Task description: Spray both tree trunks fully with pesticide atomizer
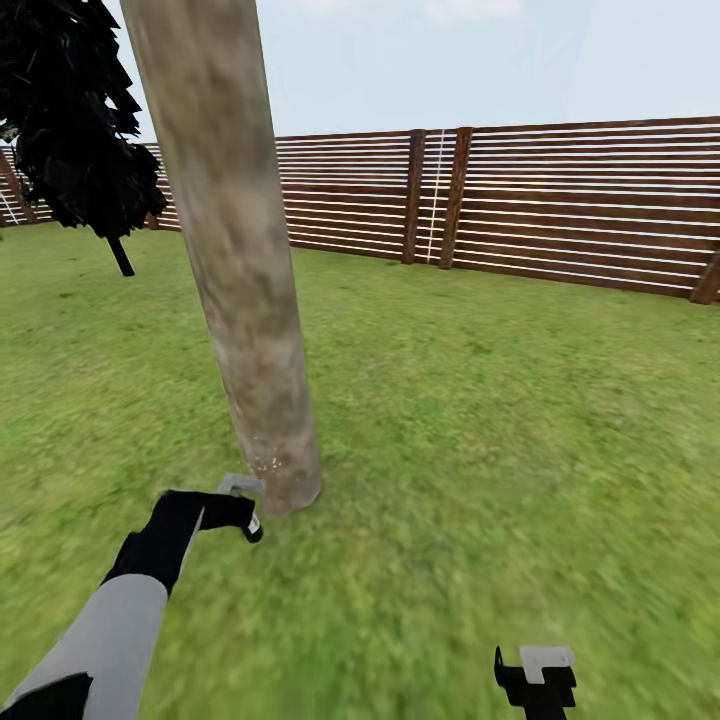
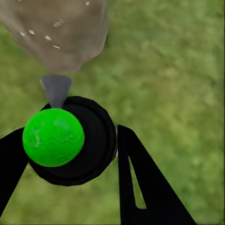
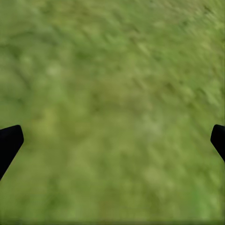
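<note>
Gripping atomizer [image 2: 70,140] (unlabelled), left fingers [image 2: 140,187] beside trunk [image 1: 240,280]

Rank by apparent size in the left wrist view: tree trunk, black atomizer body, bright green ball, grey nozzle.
1. Tree trunk, cut off by the frame edge.
2. Black atomizer body, nearer the camera, so these two are uncertain.
3. Bright green ball.
4. Grey nozzle.

Tree trunk [image 1: 235,250] top cut off by frame edge.
</note>
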